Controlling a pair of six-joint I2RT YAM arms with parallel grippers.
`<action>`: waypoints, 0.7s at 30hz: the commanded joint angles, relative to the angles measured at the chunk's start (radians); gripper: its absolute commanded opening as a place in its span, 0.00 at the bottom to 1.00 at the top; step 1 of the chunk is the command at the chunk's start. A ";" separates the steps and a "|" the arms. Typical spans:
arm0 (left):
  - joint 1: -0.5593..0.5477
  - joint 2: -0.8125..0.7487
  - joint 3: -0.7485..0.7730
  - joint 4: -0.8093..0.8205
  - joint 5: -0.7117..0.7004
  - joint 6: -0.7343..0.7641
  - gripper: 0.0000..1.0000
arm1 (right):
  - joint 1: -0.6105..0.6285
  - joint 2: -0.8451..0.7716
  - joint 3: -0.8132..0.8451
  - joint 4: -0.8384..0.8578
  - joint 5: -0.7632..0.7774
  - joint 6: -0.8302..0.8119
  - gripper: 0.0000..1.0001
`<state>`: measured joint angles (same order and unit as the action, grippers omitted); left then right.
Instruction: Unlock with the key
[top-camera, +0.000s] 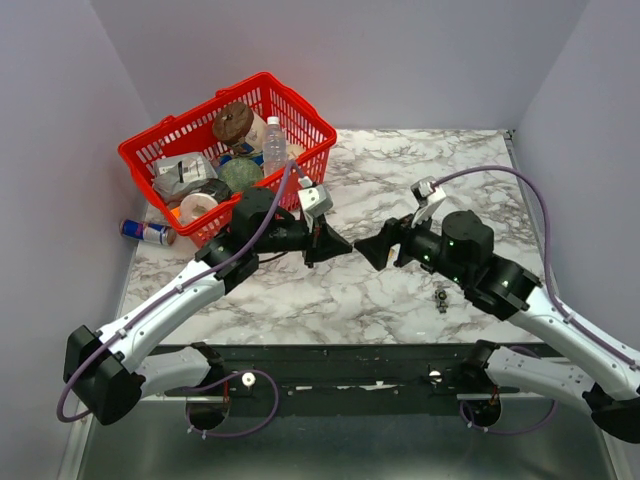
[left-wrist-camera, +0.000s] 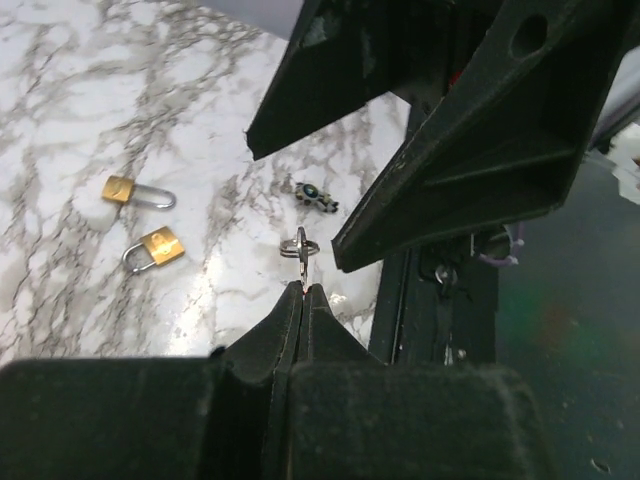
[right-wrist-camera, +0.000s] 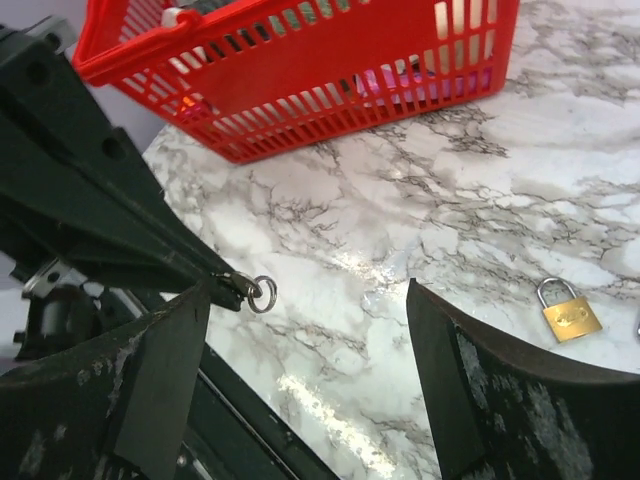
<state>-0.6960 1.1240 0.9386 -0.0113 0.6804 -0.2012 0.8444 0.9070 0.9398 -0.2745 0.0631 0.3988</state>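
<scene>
Left wrist | left claw (left-wrist-camera: 303, 289) pinches key (left-wrist-camera: 302, 247) (ring poking out) | right claw (right-wrist-camera: 308, 300) spread wide, facing it, both angled inward

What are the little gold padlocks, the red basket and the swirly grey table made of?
The little gold padlocks look like brass, yellow and glinting, with silvery metal loops. The red basket looks like moulded plastic, with even slats. The table looks glossy and marble-veined; real stone or laminate, I cannot tell.

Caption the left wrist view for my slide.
Left jaws pinch the key; two brass padlocks lie on the marble table.
</scene>
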 joint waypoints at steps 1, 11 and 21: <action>-0.005 -0.027 0.039 -0.024 0.234 0.078 0.00 | 0.004 -0.054 0.044 -0.095 -0.230 -0.143 0.86; -0.007 -0.035 0.042 -0.039 0.363 0.100 0.00 | 0.004 -0.074 0.059 -0.114 -0.430 -0.184 0.67; -0.007 -0.040 0.037 -0.042 0.372 0.102 0.00 | 0.004 -0.037 0.067 -0.098 -0.470 -0.206 0.45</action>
<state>-0.6960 1.1015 0.9539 -0.0532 1.0058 -0.1307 0.8444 0.8585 0.9798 -0.3607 -0.3550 0.2108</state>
